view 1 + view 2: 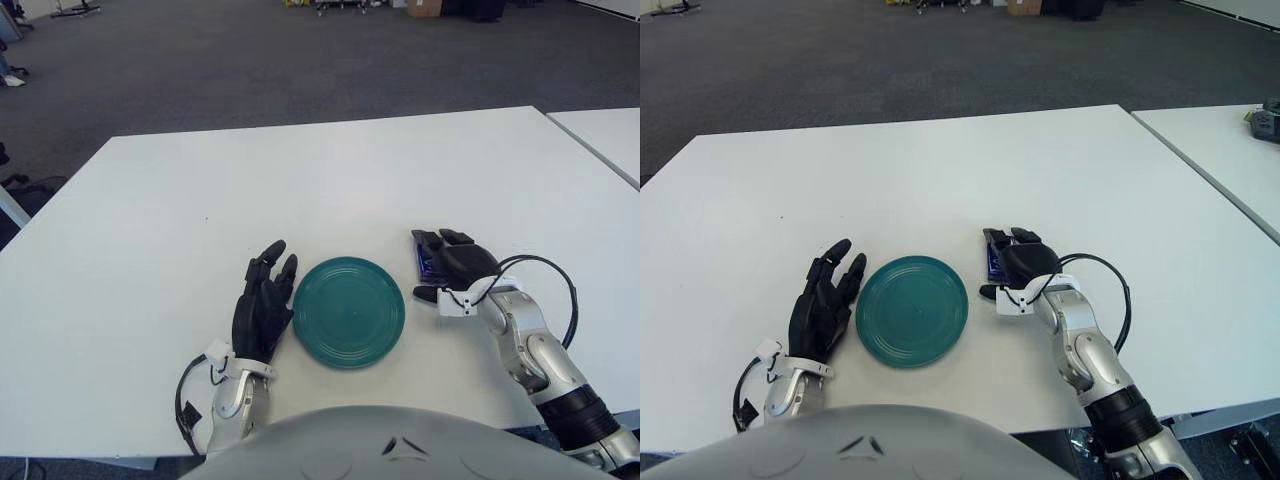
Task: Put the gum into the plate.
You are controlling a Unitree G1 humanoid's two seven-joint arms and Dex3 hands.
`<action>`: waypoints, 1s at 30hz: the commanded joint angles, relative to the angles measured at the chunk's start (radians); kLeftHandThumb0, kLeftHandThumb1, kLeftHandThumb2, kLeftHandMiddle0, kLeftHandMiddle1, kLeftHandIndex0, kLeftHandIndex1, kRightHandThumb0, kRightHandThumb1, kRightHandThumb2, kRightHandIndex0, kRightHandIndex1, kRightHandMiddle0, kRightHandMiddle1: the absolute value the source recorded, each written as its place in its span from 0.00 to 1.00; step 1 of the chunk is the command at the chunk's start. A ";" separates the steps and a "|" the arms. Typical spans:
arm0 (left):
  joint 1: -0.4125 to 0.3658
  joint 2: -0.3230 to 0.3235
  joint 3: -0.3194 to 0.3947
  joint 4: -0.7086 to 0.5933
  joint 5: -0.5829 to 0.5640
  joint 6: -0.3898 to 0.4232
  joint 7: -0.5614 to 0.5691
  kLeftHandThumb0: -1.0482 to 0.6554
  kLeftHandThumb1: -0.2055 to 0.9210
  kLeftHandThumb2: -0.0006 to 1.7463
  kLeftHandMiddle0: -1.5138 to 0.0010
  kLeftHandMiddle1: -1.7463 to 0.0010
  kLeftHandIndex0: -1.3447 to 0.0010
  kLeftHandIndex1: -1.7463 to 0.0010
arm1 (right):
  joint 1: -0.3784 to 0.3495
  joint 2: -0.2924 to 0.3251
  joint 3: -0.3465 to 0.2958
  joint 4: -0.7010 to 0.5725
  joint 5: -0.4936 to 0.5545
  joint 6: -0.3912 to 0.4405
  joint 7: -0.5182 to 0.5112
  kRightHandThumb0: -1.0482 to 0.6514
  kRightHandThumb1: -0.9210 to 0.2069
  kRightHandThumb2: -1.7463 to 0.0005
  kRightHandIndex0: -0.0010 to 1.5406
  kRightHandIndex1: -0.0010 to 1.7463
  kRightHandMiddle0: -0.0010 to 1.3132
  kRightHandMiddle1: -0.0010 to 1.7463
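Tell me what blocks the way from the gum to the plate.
Nothing visible does. The gum lies under the right hand, just right of the green plate, with only bare table between them. The left hand shows on the plate's far side.

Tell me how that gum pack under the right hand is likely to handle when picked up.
The gum shows as a thin, flat blue pack lying on the table, so it probably won't roll or tip. It looks small and likely light. Mostly covered by the right hand, it sits so low that fingers may struggle to get under it. The plate lies just beside it.
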 commanded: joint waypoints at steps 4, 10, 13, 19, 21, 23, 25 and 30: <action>0.001 -0.029 0.003 0.023 -0.013 0.027 0.009 0.05 1.00 0.49 0.74 1.00 1.00 0.50 | -0.074 -0.027 0.030 0.129 0.019 -0.029 -0.002 0.00 0.00 0.60 0.05 0.00 0.00 0.18; 0.005 -0.032 -0.001 0.021 -0.023 0.026 0.007 0.05 1.00 0.49 0.74 0.99 0.99 0.49 | -0.132 -0.038 0.058 0.213 0.027 -0.053 -0.010 0.00 0.00 0.60 0.07 0.01 0.00 0.19; 0.008 -0.034 -0.004 0.017 -0.027 0.026 0.007 0.05 1.00 0.48 0.73 0.99 0.99 0.49 | -0.146 -0.048 0.069 0.229 0.032 -0.061 -0.005 0.00 0.00 0.59 0.08 0.01 0.00 0.18; 0.016 -0.037 -0.012 0.003 -0.047 0.030 0.000 0.06 1.00 0.48 0.74 1.00 1.00 0.49 | -0.165 -0.057 0.094 0.264 0.037 -0.065 0.000 0.00 0.00 0.59 0.08 0.01 0.00 0.18; 0.018 -0.036 -0.014 0.000 -0.045 0.030 0.004 0.07 1.00 0.49 0.75 1.00 1.00 0.50 | -0.168 -0.055 0.103 0.280 0.037 -0.064 -0.004 0.01 0.00 0.59 0.08 0.01 0.00 0.18; 0.020 -0.036 -0.016 -0.004 -0.041 0.031 0.009 0.07 1.00 0.49 0.75 1.00 1.00 0.51 | -0.168 -0.054 0.108 0.287 0.038 -0.063 -0.009 0.01 0.00 0.59 0.08 0.01 0.00 0.19; 0.023 -0.036 -0.017 -0.008 -0.040 0.032 0.011 0.07 1.00 0.49 0.75 1.00 1.00 0.51 | -0.168 -0.056 0.111 0.288 0.040 -0.062 -0.012 0.01 0.00 0.59 0.08 0.01 0.00 0.19; 0.029 -0.035 -0.016 -0.017 -0.037 0.037 0.017 0.07 1.00 0.49 0.75 1.00 1.00 0.51 | -0.161 -0.047 0.118 0.300 0.048 -0.058 -0.031 0.02 0.00 0.59 0.08 0.01 0.00 0.19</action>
